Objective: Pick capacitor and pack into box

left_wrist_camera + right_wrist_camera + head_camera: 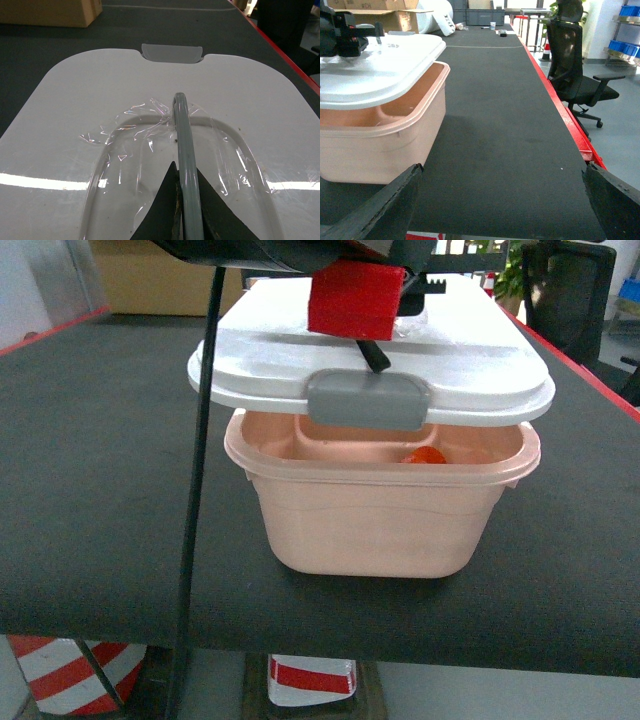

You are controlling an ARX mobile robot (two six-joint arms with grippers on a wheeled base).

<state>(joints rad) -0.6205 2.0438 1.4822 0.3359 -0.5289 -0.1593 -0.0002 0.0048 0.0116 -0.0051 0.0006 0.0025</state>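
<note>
- Head view: We look down on a dark grey counter with a red edge, where the pale pink box stands near the front. Its white lid is held up above it, leaving the front of the tub uncovered, with a grey latch hanging over the gap. An orange capacitor rests inside the box toward the right of an inner compartment. The left end effector, below a red housing, comes down onto the middle of the lid.
- Left wrist view: A brown cardboard carton sits at the far end of the counter. Close up, we see the left end effector's dark fingers clenched on the lid's grey handle, which stands upright between them. Crinkled clear film clings to the lid around the handle, and a second grey latch shows at the far edge.
- Right wrist view: A black office chair stands beside the counter. The right end effector hovers low, right of the box, its two dark fingers spread wide apart and released, holding nothing.
</note>
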